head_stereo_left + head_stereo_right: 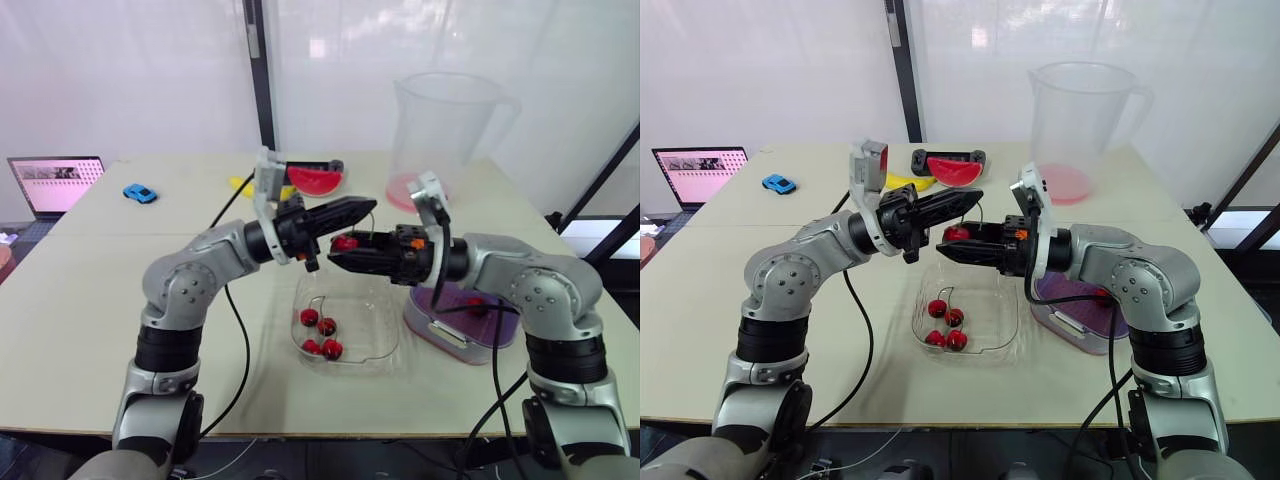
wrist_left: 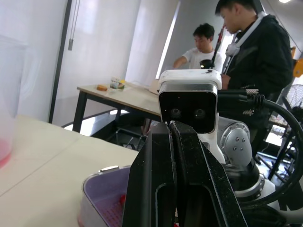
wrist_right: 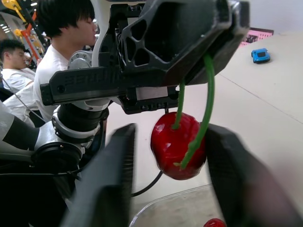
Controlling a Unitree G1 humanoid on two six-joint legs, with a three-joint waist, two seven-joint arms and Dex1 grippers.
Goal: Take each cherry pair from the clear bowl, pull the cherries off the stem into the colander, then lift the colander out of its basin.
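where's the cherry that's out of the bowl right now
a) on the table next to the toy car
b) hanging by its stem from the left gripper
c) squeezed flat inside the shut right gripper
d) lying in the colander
b: the left gripper pinches the green stem, and the cherry hangs between the open fingers of the right gripper, over the clear bowl.

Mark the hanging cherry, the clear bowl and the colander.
hanging cherry [image 3: 176, 144]: right wrist view, middle of the red fruit.
clear bowl [image 1: 372, 325]: left eye view, bare floor beside the loose cherries.
colander [image 1: 495, 322]: left eye view, purple body.
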